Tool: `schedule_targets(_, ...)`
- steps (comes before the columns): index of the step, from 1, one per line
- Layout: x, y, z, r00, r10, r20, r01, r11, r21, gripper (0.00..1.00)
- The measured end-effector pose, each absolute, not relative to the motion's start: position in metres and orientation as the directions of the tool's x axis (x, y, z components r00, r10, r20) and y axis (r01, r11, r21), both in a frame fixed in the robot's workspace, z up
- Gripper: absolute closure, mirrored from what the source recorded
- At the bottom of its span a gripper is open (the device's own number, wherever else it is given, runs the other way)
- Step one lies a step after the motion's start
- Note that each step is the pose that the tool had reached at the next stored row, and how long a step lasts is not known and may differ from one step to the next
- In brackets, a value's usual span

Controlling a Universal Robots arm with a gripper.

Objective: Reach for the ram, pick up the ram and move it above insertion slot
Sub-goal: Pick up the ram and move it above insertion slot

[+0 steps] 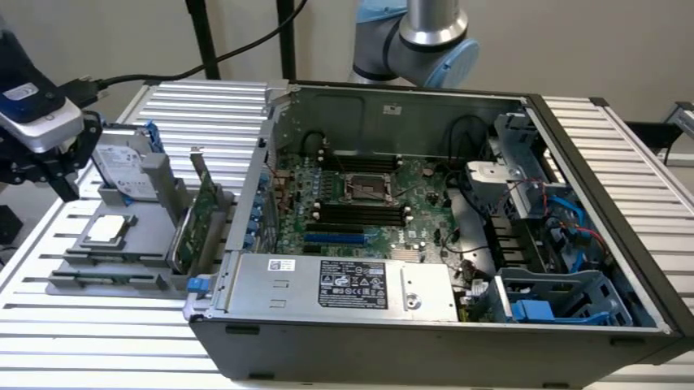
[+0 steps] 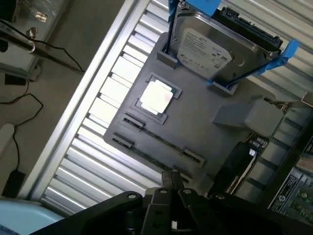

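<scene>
Tool (image 2: 171,176) shown shut, empty, poised above grey tray (image 2: 195,98) on bench (image 1: 97,333). Ram (image 2: 161,141) judged to be thin edge-on strip in tray's long slot, below and ahead of tool tips. Long axis laid along slot. Identification uncertain.

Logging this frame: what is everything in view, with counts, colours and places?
computer case: one, dark grey, open, on the table
motherboard: one, green, inside the case
power supply: one, silver, along the case's near wall
drive cage: one, blue, in the case, at the exterior view's right
table: one, silver, slatted
tray: one, grey, on the table beside the case
hard drive: one, silver, standing in blue brackets on the tray
processor chip: one, silver, flat in the tray's square recess
expansion card: one, green, upright between tray and case
arm: one, silver and light blue, behind the case
pincer: one, black, shut, above the tray
</scene>
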State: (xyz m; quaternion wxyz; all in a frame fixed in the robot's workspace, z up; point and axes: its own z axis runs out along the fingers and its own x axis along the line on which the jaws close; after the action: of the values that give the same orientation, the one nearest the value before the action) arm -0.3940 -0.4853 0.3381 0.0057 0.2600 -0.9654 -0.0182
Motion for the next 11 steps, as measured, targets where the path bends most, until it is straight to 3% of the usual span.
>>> schedule_targets(11,-0.394,-0.4853,0.3372,-0.747,-0.665,0.002,-0.664,0.747,0.038,0.89)
